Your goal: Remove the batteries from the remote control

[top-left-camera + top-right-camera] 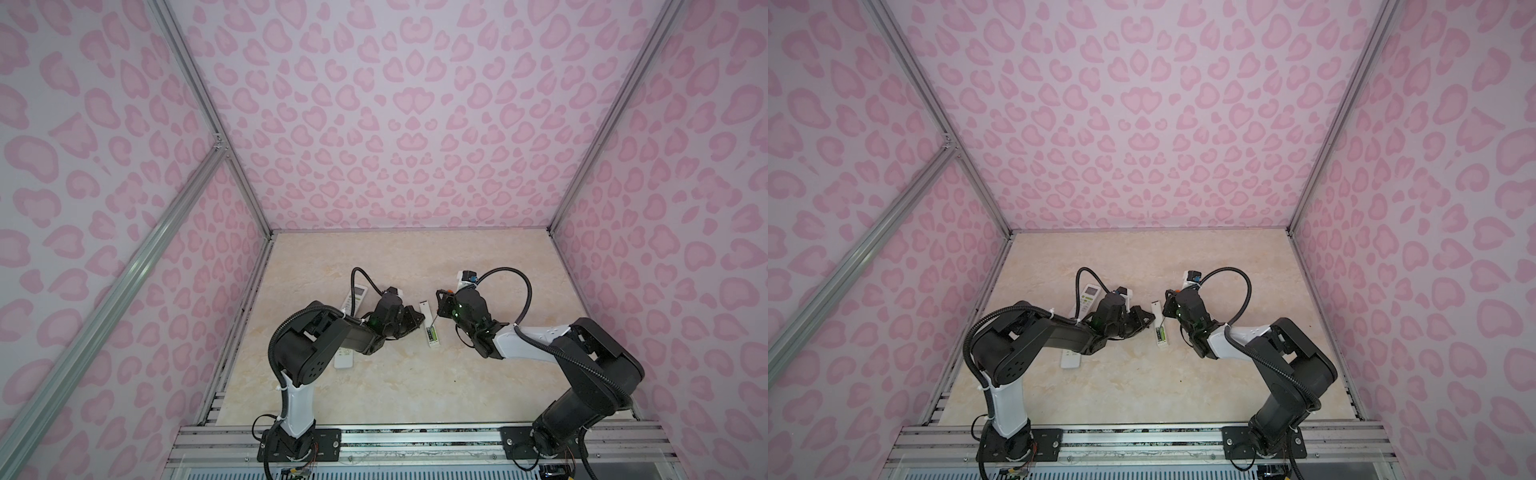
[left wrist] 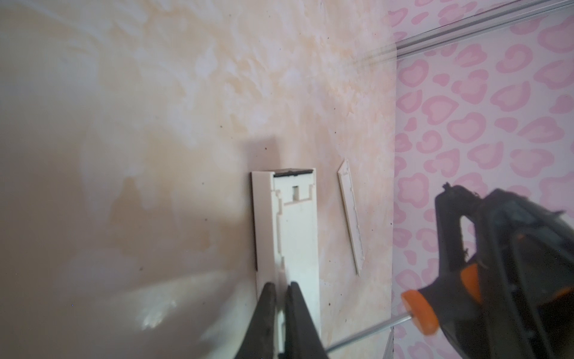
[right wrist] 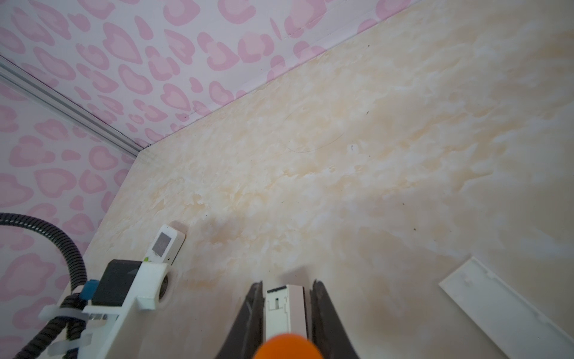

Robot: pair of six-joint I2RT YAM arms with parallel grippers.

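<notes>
Batteries (image 1: 432, 333) are what I am after. They sit in the open bay at the near end of the remote control (image 2: 298, 233), lime green against the white shell; how many are in there I cannot make out.

Starting from my left gripper (image 2: 281, 286): its jaws are closed down on the remote's long side wall, about mid-length, so that arm pins the body and is not free to pick. My right gripper (image 3: 286, 284) is clamped round the handle of the screwdriver (image 2: 419, 314), whose thin shaft slants down from the right and far side toward the bay.

In both top views the remote lies nearly straight away from the rig's base, a touch skewed, and the cells lie along that same line. The tip looks to be at the bay's far end, just beside the cells, though I cannot tell if it touches. So the tool is the nearer of the two, and I judge the next lever should start from that far end.

The loose cover (image 2: 351, 217) lies beside the remote on the table (image 1: 374, 266), apart from it.
</notes>
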